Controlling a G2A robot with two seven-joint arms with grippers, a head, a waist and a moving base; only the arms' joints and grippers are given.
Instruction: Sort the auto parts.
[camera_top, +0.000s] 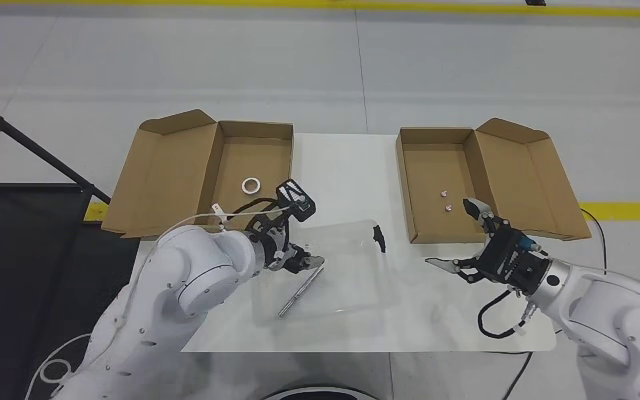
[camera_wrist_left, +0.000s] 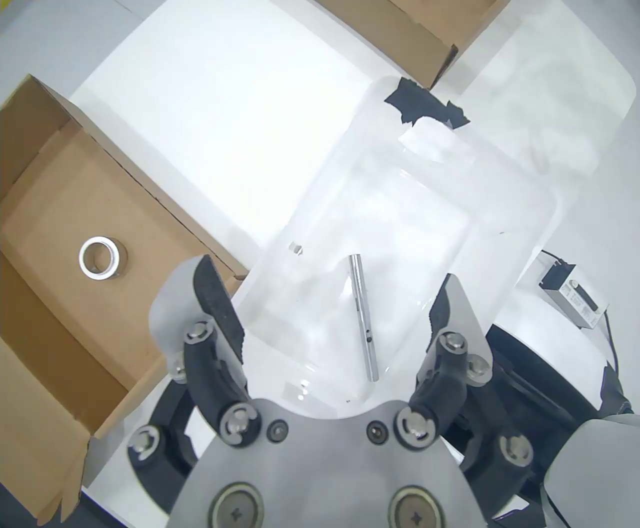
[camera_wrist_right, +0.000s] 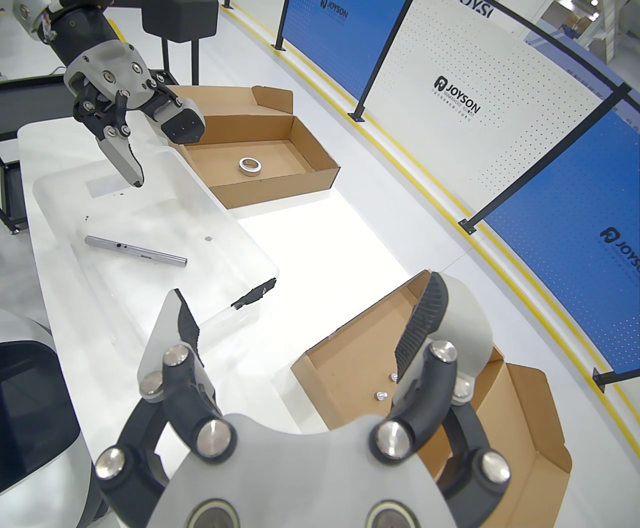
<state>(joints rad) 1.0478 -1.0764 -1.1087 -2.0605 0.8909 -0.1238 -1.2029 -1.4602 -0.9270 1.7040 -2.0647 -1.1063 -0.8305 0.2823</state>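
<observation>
One metal rod (camera_wrist_left: 363, 320) in clear tray (camera_wrist_left: 440, 200), near left hand (camera_wrist_left: 327, 275); hand wide, empty.

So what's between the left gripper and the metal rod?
Only bare floor of the clear tray, seen in the right wrist view between left gripper and rod.

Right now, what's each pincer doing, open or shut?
Left pincer: open, holding nothing.
Right pincer: open, holding nothing.

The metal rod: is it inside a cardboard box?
No, the metal rod lies loose on the floor of the clear plastic tray.
</observation>
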